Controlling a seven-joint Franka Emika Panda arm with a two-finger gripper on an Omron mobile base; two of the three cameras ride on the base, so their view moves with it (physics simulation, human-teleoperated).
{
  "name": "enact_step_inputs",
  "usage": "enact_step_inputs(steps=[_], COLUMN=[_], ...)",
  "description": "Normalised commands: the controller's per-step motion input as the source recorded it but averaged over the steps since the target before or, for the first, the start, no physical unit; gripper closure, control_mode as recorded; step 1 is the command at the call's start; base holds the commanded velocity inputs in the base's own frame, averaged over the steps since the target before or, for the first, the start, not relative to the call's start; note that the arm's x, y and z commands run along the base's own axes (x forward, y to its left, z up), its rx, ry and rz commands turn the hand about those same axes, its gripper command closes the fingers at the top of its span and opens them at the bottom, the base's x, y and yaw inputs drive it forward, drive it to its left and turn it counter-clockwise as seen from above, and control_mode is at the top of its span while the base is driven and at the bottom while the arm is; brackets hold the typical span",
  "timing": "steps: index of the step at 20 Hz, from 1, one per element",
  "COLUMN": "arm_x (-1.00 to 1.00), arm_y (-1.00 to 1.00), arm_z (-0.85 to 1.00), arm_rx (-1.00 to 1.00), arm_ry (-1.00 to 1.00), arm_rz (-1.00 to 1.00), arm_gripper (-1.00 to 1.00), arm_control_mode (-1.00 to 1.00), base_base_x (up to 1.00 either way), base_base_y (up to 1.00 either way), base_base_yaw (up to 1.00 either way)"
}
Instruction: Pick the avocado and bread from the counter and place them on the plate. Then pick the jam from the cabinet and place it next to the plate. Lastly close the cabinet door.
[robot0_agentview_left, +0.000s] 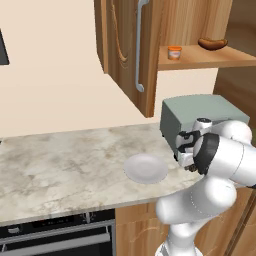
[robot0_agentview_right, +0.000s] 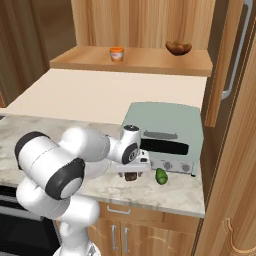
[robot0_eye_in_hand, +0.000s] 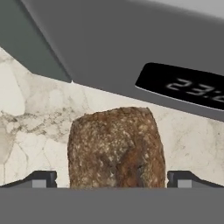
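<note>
- Brown, rough bread (robot0_eye_in_hand: 117, 146) lies on the counter (robot0_agentview_left: 60, 165) just in front of the toaster oven (robot0_agentview_right: 167, 132), your landmark here; in the hand view you see it between the two finger tips (robot0_eye_in_hand: 41, 179), one on each side, neither clearly touching it
- Your gripper (robot0_agentview_right: 131, 174) stands wide open, low over the bread, close to the oven's front; nothing is held
- Green avocado (robot0_agentview_right: 161, 176) sits on the counter just in front of the oven too, beside the bread, on the side away from the arm in the right base view; the two are near but apart
- White plate (robot0_agentview_left: 146, 168) rests on the counter beside the oven, near the counter's front edge; it is bare
- Orange jam (robot0_agentview_right: 116, 54) stands upright on the cabinet (robot0_agentview_right: 135, 25) shelf above the oven; a glossy orange-brown sausage-shaped thing (robot0_agentview_right: 178, 47) lies on the same shelf, well apart from the jar
- Wooden cabinet door (robot0_agentview_left: 127, 50) hangs open above the counter, to the side of the oven; its silver bar handle (robot0_agentview_left: 140, 45) runs vertically
- On the oven's front you see a dark display (robot0_eye_in_hand: 183, 87) with pale digits, too blurred to read fully
</note>
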Motion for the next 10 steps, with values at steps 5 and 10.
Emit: enact_step_inputs(steps=[5, 10], arm_x=[0.05, 0.08], arm_y=[0.00, 0.00], arm_z=[-0.23, -0.21], arm_rx=[0.00, 0.00], arm_ry=[0.05, 0.07], arm_rz=[0.00, 0.00], arm_gripper=[-1.00, 1.00], arm_control_mode=[-1.00, -1.00], base_base_x=[0.00, 0.00], base_base_y=[0.00, 0.00], base_base_yaw=[0.00, 0.00])
